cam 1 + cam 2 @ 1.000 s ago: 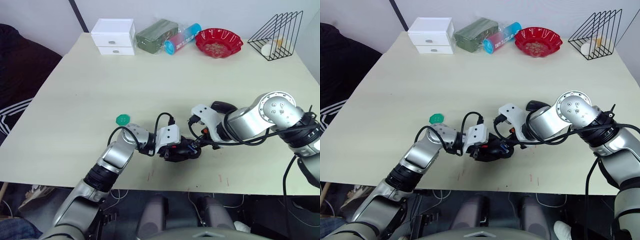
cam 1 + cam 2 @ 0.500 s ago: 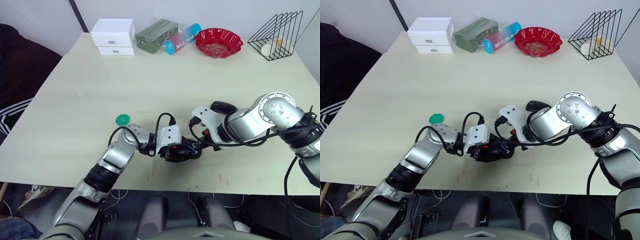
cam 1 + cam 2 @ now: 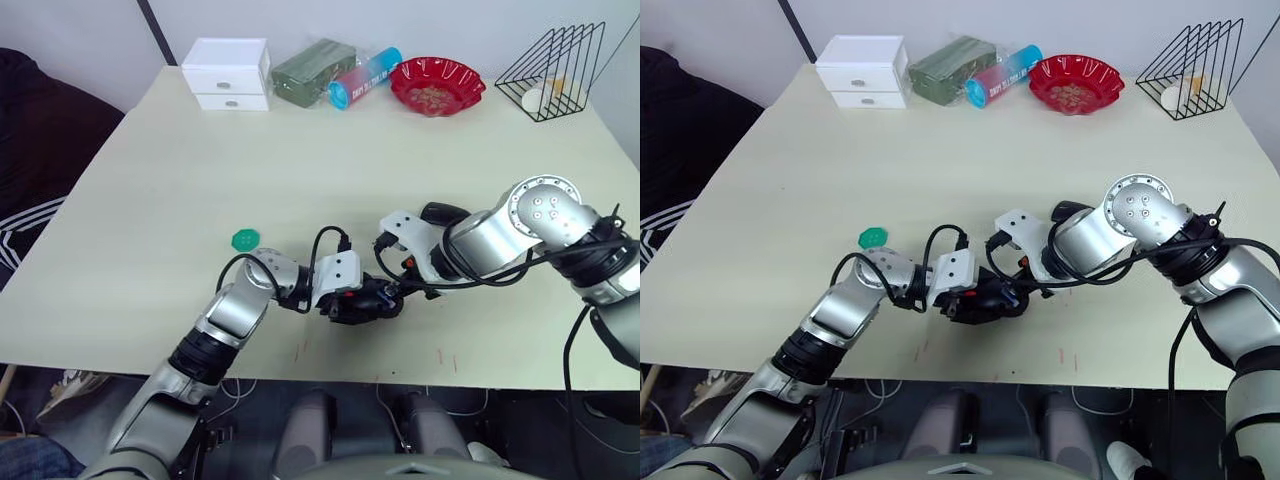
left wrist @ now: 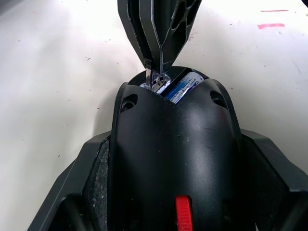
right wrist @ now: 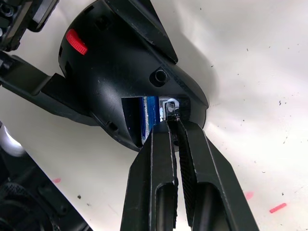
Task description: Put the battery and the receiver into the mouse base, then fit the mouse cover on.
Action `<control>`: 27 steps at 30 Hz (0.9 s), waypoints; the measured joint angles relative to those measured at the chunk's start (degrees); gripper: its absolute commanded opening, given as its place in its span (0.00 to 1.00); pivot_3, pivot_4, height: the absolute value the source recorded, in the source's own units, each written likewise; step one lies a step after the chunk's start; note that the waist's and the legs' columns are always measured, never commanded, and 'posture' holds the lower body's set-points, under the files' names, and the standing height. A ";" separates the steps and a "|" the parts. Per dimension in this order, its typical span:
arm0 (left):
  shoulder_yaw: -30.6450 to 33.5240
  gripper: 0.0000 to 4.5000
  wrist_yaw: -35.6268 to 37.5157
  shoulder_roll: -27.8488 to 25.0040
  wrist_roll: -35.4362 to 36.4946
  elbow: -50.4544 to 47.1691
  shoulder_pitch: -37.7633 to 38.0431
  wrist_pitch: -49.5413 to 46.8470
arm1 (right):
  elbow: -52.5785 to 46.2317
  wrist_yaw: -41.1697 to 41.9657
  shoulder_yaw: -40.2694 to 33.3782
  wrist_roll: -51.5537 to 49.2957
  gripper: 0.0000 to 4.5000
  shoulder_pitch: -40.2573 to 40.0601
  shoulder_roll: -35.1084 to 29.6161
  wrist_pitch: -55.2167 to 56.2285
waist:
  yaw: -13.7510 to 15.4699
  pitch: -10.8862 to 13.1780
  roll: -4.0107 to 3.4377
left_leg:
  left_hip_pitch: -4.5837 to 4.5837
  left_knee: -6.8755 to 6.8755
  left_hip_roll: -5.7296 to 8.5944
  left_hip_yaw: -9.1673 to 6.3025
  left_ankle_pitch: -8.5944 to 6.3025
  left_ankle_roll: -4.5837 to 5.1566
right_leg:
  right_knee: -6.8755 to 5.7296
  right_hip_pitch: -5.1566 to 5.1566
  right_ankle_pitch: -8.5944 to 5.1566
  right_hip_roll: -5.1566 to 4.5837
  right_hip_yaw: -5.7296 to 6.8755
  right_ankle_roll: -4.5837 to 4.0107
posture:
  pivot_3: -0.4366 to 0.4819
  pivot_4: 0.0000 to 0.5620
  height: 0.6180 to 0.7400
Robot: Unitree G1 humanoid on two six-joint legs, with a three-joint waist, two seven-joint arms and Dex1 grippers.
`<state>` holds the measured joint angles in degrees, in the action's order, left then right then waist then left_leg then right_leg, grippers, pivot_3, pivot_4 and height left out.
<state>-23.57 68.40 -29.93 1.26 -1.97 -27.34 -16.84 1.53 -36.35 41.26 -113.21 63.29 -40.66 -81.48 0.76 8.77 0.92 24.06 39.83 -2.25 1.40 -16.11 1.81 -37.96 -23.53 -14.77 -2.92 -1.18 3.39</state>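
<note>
Overhead, cream table [image 3: 180, 180] meets white wall [image 3: 440, 20].

Bright even light, soft shadows, sharp focus.

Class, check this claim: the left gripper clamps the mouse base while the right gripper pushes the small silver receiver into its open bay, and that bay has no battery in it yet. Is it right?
Not quite. The bay already holds the blue battery, seen in the right wrist view. The rest stands: the left gripper clamps the mouse base, and the right gripper pushes the receiver into the bay.
</note>
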 measured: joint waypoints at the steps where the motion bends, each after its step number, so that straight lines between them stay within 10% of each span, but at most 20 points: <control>1: 0.00 0.68 0.00 0.03 0.00 0.21 -0.05 0.21 | 0.67 0.29 0.43 0.02 0.00 0.61 0.26 -0.35 | -0.02 0.00 0.00 | 0.00 0.00 0.00 0.00 0.00 0.00 | 0.00 0.00 0.00 -0.01 0.00 0.00 | 0.48 0.27 1.00; 27: 0.39 0.68 0.13 0.22 0.02 1.21 0.18 1.35 | 10.88 0.70 3.69 -0.02 0.00 6.88 5.52 -4.72 | -0.28 -0.06 -0.05 | -0.03 -0.01 0.00 -0.06 0.00 0.00 | -0.02 0.03 0.00 -0.02 0.07 0.00 | 0.48 0.27 1.00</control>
<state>-23.18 68.53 -29.71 1.28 -0.76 -27.17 -15.49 12.41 -35.64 44.95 -113.23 70.17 -35.13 -86.19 0.48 8.71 0.87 24.03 39.82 -2.25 1.34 -16.11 1.81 -37.98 -23.50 -14.77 -2.94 -1.11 3.38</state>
